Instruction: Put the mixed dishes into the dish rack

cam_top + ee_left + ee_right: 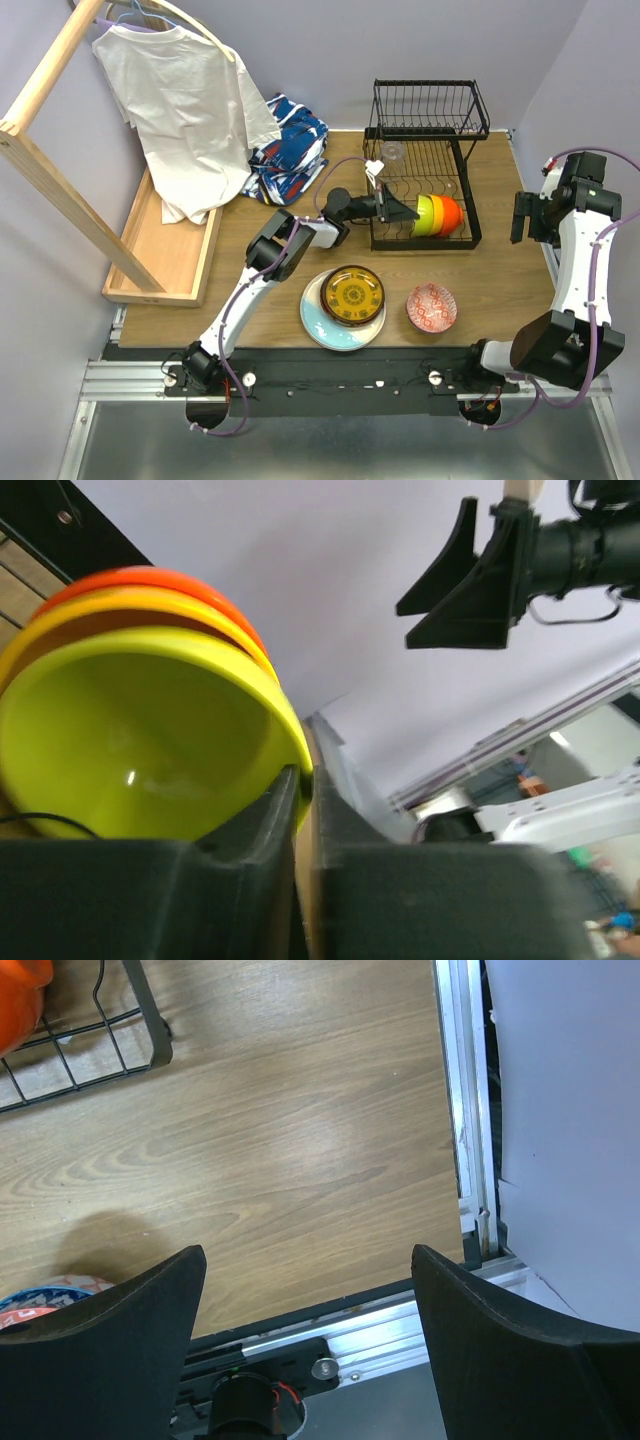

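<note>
Green bowl: the lime-green plastic bowl (130,750) stands on edge in the lower tier of the black wire dish rack (425,84). It is nested against a yellow bowl (437,215), with an orange bowl (452,214) behind that.
Left fingers: the left arm's fingers (262,830) are drawn close together on the green bowl's rim, pinching it.
Step in hand: by the look of it, seating this bowl in the row; it seems all but placed.
Next move: I'd say let go of the rim, then back straight out of the rack front without tipping the row or catching a wire.
Glass: a clear glass cup (393,152) sits at the rack's back left; which tier, I cannot tell.
Waiting on the table: a yellow-brown round plate (352,294) lies on a pale blue plate (322,326). A red-patterned bowl (431,307) is just beside them on the wooden table (500,270).
Right fingers: the right arm's fingers (120,1330) are spread wide and empty above bare table at the right edge, well apart from the rack.
</note>
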Action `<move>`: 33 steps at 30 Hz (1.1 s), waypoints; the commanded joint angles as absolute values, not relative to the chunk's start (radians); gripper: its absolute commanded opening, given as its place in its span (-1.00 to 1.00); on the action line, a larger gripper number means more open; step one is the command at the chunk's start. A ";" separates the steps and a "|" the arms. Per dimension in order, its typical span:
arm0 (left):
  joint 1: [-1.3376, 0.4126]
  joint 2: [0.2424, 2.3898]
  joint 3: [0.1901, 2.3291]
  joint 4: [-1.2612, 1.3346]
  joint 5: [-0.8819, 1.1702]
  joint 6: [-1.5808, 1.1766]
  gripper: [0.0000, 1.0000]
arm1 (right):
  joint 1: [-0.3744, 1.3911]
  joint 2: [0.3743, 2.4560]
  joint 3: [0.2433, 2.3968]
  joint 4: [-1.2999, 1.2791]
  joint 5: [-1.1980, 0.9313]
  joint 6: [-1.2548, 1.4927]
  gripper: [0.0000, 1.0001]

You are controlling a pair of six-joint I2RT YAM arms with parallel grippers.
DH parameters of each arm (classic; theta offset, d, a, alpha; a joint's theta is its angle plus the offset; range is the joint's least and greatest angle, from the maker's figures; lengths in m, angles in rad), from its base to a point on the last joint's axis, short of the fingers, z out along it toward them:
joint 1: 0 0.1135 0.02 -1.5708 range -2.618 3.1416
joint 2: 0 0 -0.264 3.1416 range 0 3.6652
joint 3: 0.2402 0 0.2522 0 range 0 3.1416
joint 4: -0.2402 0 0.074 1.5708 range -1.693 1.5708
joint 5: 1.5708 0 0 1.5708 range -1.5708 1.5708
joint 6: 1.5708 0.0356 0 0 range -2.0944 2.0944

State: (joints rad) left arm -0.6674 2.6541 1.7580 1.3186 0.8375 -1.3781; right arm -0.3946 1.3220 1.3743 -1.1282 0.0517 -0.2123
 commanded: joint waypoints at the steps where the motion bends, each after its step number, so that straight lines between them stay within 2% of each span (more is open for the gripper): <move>1: -0.667 2.606 1.688 1.392 0.830 -1.325 -0.21 | -0.399 1.319 1.368 -1.143 0.063 -0.224 0.82; 8: -0.641 2.464 1.522 1.292 0.815 -1.191 0.15 | -0.399 1.315 1.345 -1.108 0.028 -0.209 0.82; 17: -0.607 2.270 1.402 1.070 0.853 -0.987 0.32 | -0.399 1.315 1.307 -1.025 -0.029 -0.158 0.82; 23: -0.607 2.136 1.324 0.858 0.975 -0.803 0.33 | -0.399 1.298 1.263 -0.963 -0.052 -0.158 0.82; 24: -0.606 2.078 1.315 0.801 1.006 -0.687 0.32 | -0.400 1.293 1.258 -0.950 -0.055 -0.161 0.82; 26: -0.604 2.014 1.313 0.538 1.060 -0.524 0.32 | -0.399 1.282 1.240 -0.931 -0.055 -0.158 0.83; 27: -0.606 1.949 1.324 0.414 1.095 -0.282 0.32 | -0.399 1.281 1.236 -0.924 -0.052 -0.135 0.84; 28: -0.609 1.921 1.341 0.276 1.094 -0.159 0.32 | -0.399 1.281 1.233 -0.925 -0.055 -0.126 0.84; 29: -0.627 1.893 1.388 0.006 1.088 -0.014 0.32 | -0.399 1.279 1.233 -0.928 -0.060 -0.114 0.84; 30: -0.640 1.850 1.419 -0.143 1.066 0.127 0.32 | -0.399 1.279 1.241 -0.934 -0.066 -0.095 0.84; 31: -0.658 1.835 1.448 -0.386 1.043 0.382 0.32 | -0.399 1.281 1.250 -0.936 -0.087 -0.092 0.85; 33: -0.718 1.800 1.523 -0.593 1.011 0.585 0.32 | -0.399 1.292 1.282 -0.943 -0.100 -0.103 0.85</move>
